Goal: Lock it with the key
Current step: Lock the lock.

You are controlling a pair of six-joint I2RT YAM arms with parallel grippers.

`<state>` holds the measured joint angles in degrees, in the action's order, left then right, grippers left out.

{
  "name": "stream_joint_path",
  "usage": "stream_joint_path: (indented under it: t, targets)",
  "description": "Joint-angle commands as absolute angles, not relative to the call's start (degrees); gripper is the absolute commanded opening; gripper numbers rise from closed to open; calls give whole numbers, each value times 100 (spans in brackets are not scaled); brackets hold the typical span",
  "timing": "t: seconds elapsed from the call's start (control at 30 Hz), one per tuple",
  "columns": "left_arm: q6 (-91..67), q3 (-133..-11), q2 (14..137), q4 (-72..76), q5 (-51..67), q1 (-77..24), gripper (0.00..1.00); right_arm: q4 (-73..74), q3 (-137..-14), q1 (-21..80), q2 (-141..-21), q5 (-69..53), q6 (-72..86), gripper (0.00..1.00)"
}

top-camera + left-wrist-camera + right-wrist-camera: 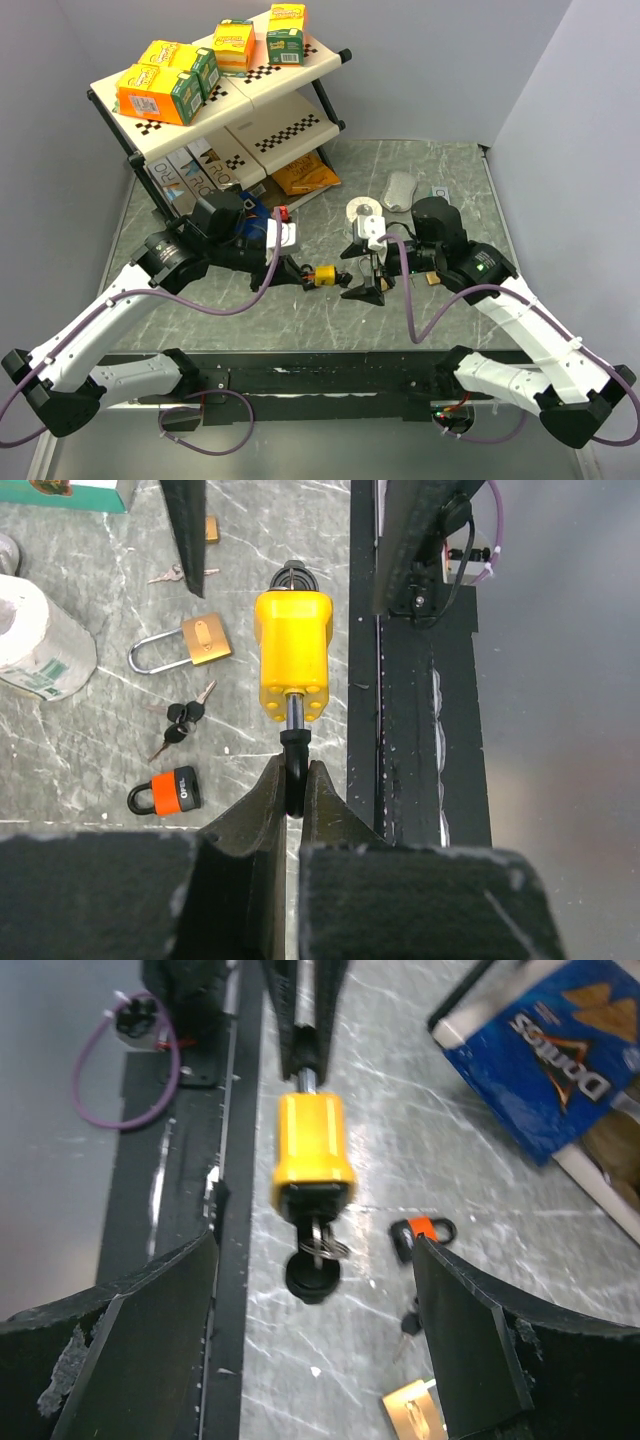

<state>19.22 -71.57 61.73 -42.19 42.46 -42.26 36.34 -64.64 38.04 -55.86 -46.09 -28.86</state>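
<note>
Yellow padlock (292,655): up off the table (440,170), held in the air between the two arms, over the near edge
Left gripper (293,780): clenched on the padlock's black shackle (293,755), jaws pinched tight around it, yellow body sticking straight out past the fingertips
Key (313,1275): sitting in the keyway at the end away from the shackle, black head and a small ring hanging off it, facing the right arm
Right gripper (312,1248): released, jaws spread wide, one finger either side of the key head, touching nothing that I can see
Long axis: shackle, body and key all on one line, running from the left fingertips straight towards the right wrist
Nearer arm: the right one, no contest; the key head lies just ahead of its open fingers, bang on the midline
Step in hand: looks like lining up to pinch the key head, not gripped yet
Next move, my read: close squarely on the black head, then twist about that same line while the left arm braces the body
Risk: the ring could get trapped under a pad, and an off-axis twist might lever the shackle round in the left grip
Bystanders: orange padlock (175,790), brass padlock (205,640) and loose keys (180,720) lie on the table, well apart from the action
</note>
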Motion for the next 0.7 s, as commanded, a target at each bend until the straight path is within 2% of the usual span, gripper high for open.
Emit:
stream_joint_path:
  t: [0.0, 0.23, 0.3, 0.4, 0.43, 0.67]
  targets:
    - [1767, -7225, 6091, -3595, 4597, -4263, 1, 3358, -6653, 3858, -5519, -5195, -2725, 86]
    - [1538, -7163, 6126, -3305, 4641, -4307, 1, 3340, -6689, 4060, -5713, -5080, -2847, 84]
    - [1468, -7180, 6135, -3243, 4658, -4307, 1, 3279, -6662, 4087, -5730, -4984, -2856, 80]
    - [1450, -7172, 6152, -3243, 4676, -4315, 1, 3138, -6636, 4104, -5739, -4940, -2769, 73]
    - [1450, -7163, 6152, -3234, 4684, -4315, 1, 3112, -6627, 4096, -5748, -4931, -2725, 67]
    - [1134, -7076, 6205, -3006, 4746, -4351, 1, 2979, -6636, 4166, -5818, -4975, -2654, 43]
